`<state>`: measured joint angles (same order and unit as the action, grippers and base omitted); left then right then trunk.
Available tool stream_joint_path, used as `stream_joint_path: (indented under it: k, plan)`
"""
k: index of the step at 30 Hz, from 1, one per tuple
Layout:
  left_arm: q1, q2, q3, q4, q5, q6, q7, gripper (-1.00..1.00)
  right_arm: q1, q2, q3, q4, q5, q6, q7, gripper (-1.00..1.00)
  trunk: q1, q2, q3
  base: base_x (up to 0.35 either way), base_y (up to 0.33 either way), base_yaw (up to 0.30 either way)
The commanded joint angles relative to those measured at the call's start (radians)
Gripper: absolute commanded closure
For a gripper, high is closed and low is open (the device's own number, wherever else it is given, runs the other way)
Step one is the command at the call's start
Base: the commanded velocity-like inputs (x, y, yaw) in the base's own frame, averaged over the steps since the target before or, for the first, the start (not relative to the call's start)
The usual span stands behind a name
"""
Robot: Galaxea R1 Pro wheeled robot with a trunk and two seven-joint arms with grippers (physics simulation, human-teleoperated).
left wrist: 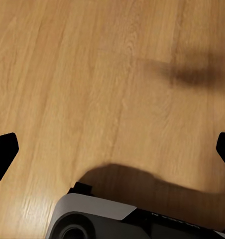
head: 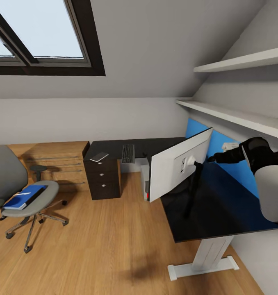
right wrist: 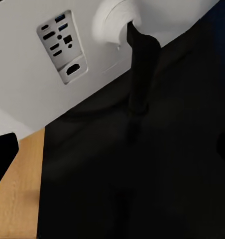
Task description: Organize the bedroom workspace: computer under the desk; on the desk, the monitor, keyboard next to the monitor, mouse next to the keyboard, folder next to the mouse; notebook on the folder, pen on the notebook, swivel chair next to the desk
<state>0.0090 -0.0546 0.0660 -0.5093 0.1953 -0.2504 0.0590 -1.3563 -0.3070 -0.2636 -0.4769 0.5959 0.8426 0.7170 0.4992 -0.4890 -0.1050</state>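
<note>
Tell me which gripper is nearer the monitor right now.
Right. The right gripper is over the desk, just behind the monitor, by its stand. The left gripper hangs open over bare wooden floor, away from the monitor.

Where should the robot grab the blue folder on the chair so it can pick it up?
Probably by the folder's long edge facing the room, with the gripper coming in from the open front of the swivel chair. It lies flat on the seat, so only its thin edges can be pinched. The backrest blocks the far side, and something white lies on top, so a level lift seems safest.
</note>
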Motion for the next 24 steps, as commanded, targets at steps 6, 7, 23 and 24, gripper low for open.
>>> stream_joint_path:
  k: [6,7,23,24]
  plan:
    - [0.0,0.001,0.003,-0.002,0.007,-0.001,-0.001,-1.0,0.052,0.002,-0.006,0.0,0.009,-0.066,0.008,-1.0,0.0,-0.002,-0.002,0.0,0.0,0.0]
    - [0.0,0.001,0.003,-0.002,0.008,-0.001,-0.001,-1.0,0.059,0.003,-0.006,0.0,0.009,-0.074,0.007,-1.0,0.0,-0.002,-0.002,0.0,0.0,0.0]
    - [0.0,0.002,0.006,0.009,0.007,-0.092,0.0,-1.0,0.113,-0.022,-0.008,0.121,-0.138,-0.207,0.009,-1.0,0.0,-0.002,-0.002,0.0,0.0,0.0]
    - [0.0,0.002,0.006,0.01,0.007,-0.093,0.0,-1.0,0.114,-0.023,-0.008,0.124,-0.142,-0.208,0.009,-1.0,0.0,-0.002,-0.002,0.0,0.0,0.0]
